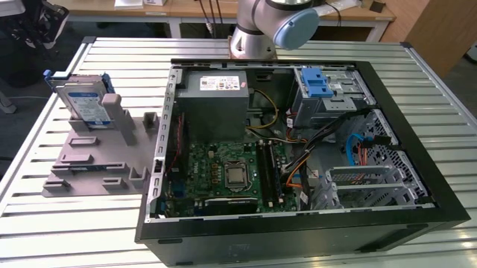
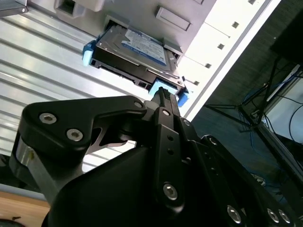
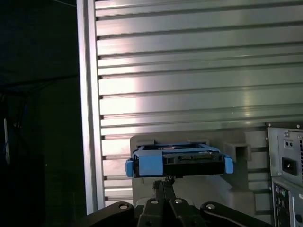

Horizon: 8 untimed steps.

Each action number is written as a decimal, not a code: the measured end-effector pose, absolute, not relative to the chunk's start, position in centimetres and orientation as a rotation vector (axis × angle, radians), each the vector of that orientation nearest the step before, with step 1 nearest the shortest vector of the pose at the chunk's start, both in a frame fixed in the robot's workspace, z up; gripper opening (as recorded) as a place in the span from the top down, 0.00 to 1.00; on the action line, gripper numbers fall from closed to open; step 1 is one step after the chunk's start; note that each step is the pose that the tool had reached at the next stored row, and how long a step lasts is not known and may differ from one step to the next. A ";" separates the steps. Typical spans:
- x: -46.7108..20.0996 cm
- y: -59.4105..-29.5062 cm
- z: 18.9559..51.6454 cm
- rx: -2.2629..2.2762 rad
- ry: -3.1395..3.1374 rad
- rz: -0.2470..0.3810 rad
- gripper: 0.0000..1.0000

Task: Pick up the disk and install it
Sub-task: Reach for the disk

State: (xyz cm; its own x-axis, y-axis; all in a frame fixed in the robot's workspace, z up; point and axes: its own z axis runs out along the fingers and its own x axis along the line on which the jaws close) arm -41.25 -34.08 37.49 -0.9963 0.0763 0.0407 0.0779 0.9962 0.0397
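Observation:
The disk is a silver drive with a blue-and-white label and blue side rails. It stands on edge in a grey holder at the exterior view's left. Both wrist views look at the disk seated in its slot. My gripper is shut with nothing between its fingers. Its tips point at the disk's near edge from a distance, apart from it. The arm's base stands behind the computer case.
An open computer case lies on the slatted metal table, with a grey power supply and a drive cage with a blue latch inside. The table's edge runs close to the holder.

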 end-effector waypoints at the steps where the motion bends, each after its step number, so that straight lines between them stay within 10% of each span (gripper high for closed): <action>1: -41.4 -34.1 37.5 -0.120 -3.099 -0.064 0.89; 8: -41.7 -34.1 37.4 -0.120 -3.099 -0.064 0.89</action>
State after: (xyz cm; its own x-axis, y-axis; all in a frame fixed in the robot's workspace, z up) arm -41.71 -34.07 37.43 -0.9963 0.0762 0.0408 0.0778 0.9962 0.0397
